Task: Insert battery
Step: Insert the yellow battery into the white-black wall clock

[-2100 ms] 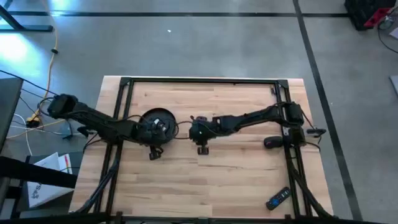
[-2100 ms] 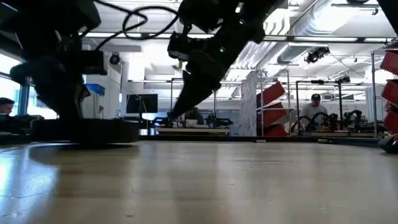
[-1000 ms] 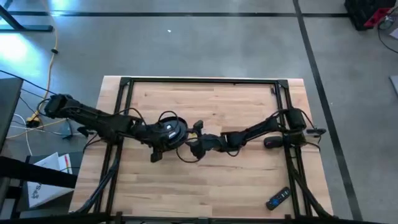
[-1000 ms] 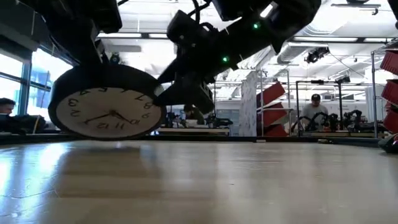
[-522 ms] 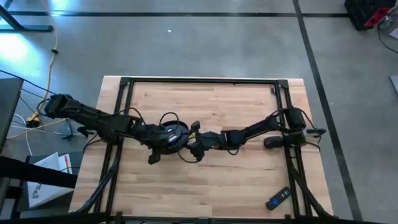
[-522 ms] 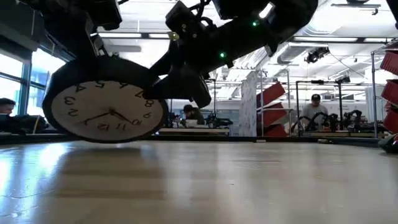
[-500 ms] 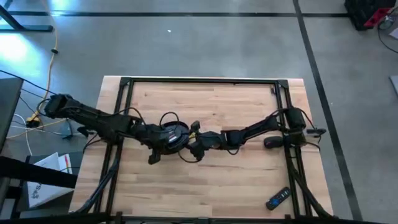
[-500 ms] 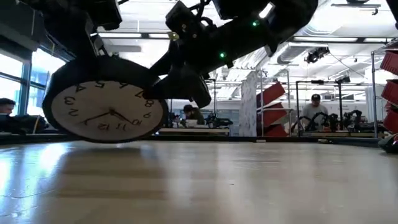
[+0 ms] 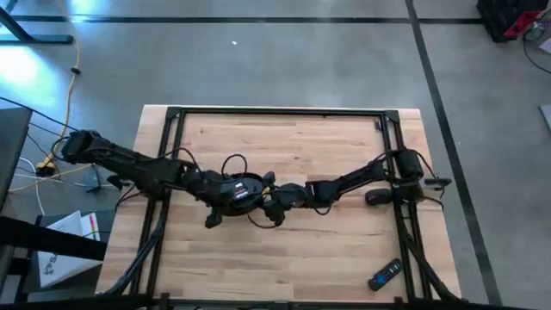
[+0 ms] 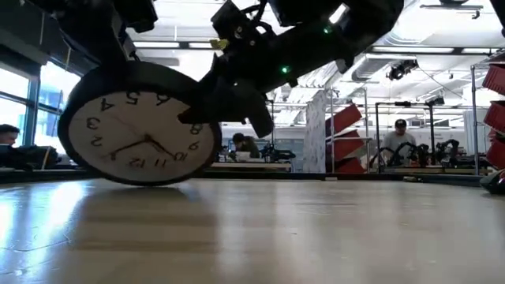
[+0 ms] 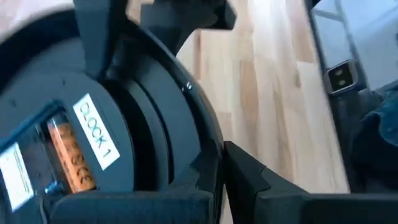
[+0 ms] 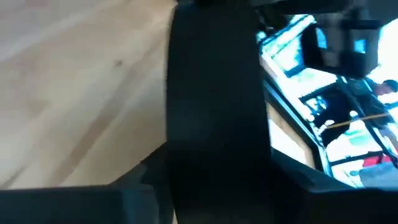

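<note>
Holding the clock (image 10: 140,126) at mid-tabletop (image 9: 327,250), the left end effector (image 9: 225,194) is clamped on the clock's rim. Low view: clock stands tilted nearly on edge, white face toward that camera, lowest rim at or just above the wood. Left wrist view: black back of clock fills the left of the frame; the recessed battery compartment (image 11: 43,155) holds an orange battery (image 11: 67,157), beside a white label (image 11: 96,132) reading "CLOCK 1". Right end effector (image 9: 272,202) sits against the clock's right side; cannot tell whether its fingers are parted or closed. A remote control (image 9: 385,275) lies near the tabletop's front right corner, well apart.
</note>
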Controlling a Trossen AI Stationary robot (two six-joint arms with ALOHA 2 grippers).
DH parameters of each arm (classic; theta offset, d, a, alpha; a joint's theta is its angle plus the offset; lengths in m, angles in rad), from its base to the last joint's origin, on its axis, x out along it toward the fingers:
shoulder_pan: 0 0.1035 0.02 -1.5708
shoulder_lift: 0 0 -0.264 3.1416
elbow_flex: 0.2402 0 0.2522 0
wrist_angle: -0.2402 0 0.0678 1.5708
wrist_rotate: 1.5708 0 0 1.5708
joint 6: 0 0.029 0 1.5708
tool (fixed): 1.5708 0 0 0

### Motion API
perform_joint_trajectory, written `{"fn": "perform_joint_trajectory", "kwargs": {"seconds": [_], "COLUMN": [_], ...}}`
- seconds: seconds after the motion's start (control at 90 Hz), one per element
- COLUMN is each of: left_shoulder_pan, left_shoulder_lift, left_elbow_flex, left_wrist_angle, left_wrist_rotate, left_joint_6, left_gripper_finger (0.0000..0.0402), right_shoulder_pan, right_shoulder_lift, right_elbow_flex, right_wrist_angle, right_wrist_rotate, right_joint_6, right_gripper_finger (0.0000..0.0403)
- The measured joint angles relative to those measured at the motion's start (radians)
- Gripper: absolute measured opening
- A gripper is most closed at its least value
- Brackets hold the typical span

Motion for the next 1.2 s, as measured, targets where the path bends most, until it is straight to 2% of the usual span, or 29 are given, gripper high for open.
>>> {"fn": "perform_joint_trajectory", "kwargs": {"seconds": [0.256, 0.644, 0.867, 1.011, 1.2], "left_shoulder_pan": [0.0, 0.0, -0.005, -0.032, -0.083], "left_shoulder_lift": [-0.003, -0.099, -0.173, -0.201, -0.226], "left_elbow_flex": [0.001, 0.021, 0.147, 0.216, 0.284], "left_wrist_angle": [0.019, -0.022, -0.239, -0.317, -0.404], "left_wrist_rotate": [-0.001, -0.095, -0.252, -0.354, -0.505], "left_joint_6": [0.039, 0.092, 0.157, 0.199, 0.207], "left_gripper_finger": [0.0013, 0.01, 0.0111, 0.0111, 0.0111], "right_shoulder_pan": [0.0, -0.002, -0.004, -0.01, -0.035], "right_shoulder_lift": [0.001, 0.001, 0.001, 0.001, -0.01], "right_elbow_flex": [0.0, 0.0, 0.002, 0.001, 0.001], "right_wrist_angle": [-0.001, 0.05, 0.085, 0.079, 0.086], "right_wrist_rotate": [-0.001, 0.024, 0.062, 0.107, 0.057], "right_joint_6": [0.108, 0.288, 0.421, 0.535, 0.782], "right_gripper_finger": [0.0137, 0.0124, 0.0123, 0.0122, 0.0122]}}
